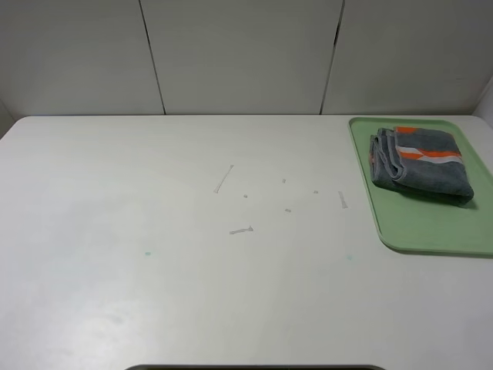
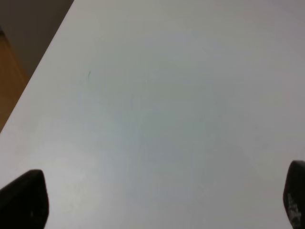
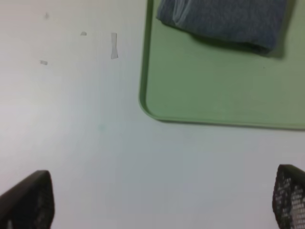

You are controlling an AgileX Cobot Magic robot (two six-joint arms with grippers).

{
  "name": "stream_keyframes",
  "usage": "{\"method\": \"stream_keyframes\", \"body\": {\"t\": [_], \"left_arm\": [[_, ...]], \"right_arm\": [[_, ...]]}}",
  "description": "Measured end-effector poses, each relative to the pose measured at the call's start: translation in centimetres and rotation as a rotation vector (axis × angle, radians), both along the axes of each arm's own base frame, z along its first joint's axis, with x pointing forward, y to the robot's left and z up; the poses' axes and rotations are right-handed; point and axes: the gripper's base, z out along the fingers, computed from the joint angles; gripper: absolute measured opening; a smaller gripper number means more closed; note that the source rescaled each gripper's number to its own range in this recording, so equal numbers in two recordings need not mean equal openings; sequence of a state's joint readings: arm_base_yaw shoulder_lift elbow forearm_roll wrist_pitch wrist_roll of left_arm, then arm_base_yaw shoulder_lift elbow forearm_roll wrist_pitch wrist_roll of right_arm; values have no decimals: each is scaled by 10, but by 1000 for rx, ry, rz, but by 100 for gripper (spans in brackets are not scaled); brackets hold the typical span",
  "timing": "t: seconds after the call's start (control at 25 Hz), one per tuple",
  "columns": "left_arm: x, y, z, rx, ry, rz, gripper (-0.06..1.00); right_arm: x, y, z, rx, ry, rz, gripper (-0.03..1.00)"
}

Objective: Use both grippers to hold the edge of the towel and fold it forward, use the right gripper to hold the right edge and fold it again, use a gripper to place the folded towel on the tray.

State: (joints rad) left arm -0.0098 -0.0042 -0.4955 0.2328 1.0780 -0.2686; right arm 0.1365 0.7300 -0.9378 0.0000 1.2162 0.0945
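Observation:
The dark grey towel (image 1: 420,163) lies folded into a thick bundle on the pale green tray (image 1: 408,227) at the far right of the table, its orange and white band facing up. The right wrist view shows the towel (image 3: 224,21) and the tray (image 3: 214,102) from close by, with my right gripper (image 3: 164,202) open, hanging above bare table short of the tray's near rim. My left gripper (image 2: 159,200) is open over bare white table, with nothing between its fingers. Neither arm appears in the exterior high view.
The white table (image 1: 192,270) carries small scuffs and tape scraps (image 1: 240,230) near its middle. A panelled white wall (image 1: 246,54) stands behind. In the left wrist view the table's edge (image 2: 35,78) borders a brown floor.

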Motion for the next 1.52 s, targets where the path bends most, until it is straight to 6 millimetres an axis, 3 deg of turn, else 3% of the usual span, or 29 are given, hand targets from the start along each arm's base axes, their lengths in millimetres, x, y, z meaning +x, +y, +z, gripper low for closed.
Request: {"method": "stream_keyframes", "body": {"t": [0.24,0.52,0.76,0.88,1.52], "left_arm": [[0,0,0,0,0,0,100],[0,0,0,0,1,0,100],[0,0,0,0,1,0,100],[0,0,0,0,1,0,100],[0,0,0,0,1,0,100]], "right_arm": [[-56,-9,-17,17,-139,-33,100],[-98,-14,-51,-26,-257,-179,100],[-110,-13,-80,-40,-410,-234,100],[-110,-14,-79,-49,-476,-237,100],[-107,-14,-83,-42,-482,-206,100]]}}
